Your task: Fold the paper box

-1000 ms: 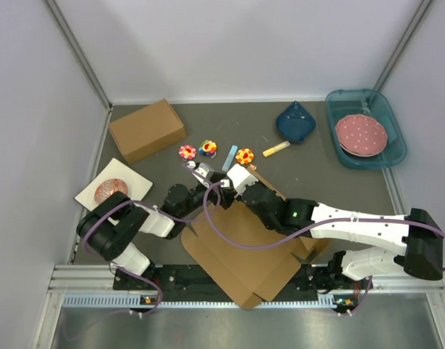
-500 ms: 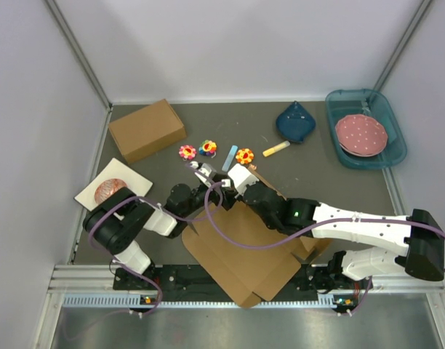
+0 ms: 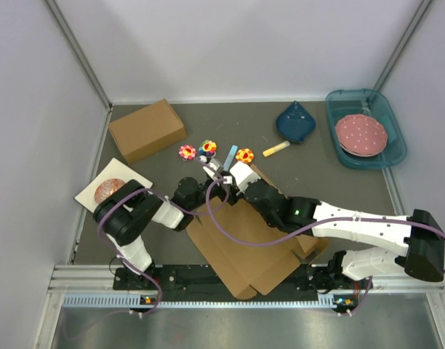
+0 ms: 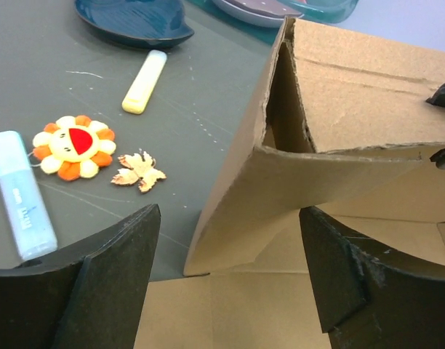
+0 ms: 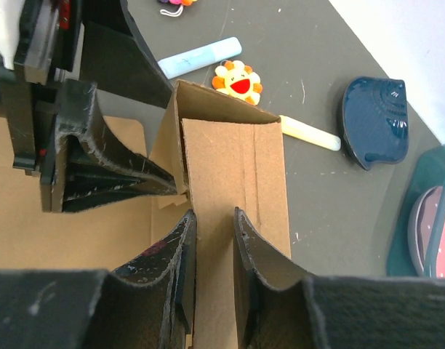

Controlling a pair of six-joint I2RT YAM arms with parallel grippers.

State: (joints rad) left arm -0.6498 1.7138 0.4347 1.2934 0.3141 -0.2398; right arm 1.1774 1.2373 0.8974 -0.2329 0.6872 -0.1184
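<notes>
right gripper (image 5: pixel 212 215) pinched nearly closed on the paper box (image 3: pixel 244 254) side wall (image 5: pixel 233 167), holding it upright. left gripper (image 4: pixel 230 212) wide apart and empty, with the corner flap (image 4: pixel 281 182) between its fingers. Over the last second the left arm pushed in and the sheet shifted slightly, near-centre on the table (image 3: pixel 317 167). Looks like a flap tuck setup.

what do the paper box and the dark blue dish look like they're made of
The paper box: plain brown cardboard, matte, with a fibrous face, pressed crease lines and rough cut edges. The dark blue dish: smooth with a slight sheen, probably glazed ceramic or hard plastic; the look leaves that open.
</notes>
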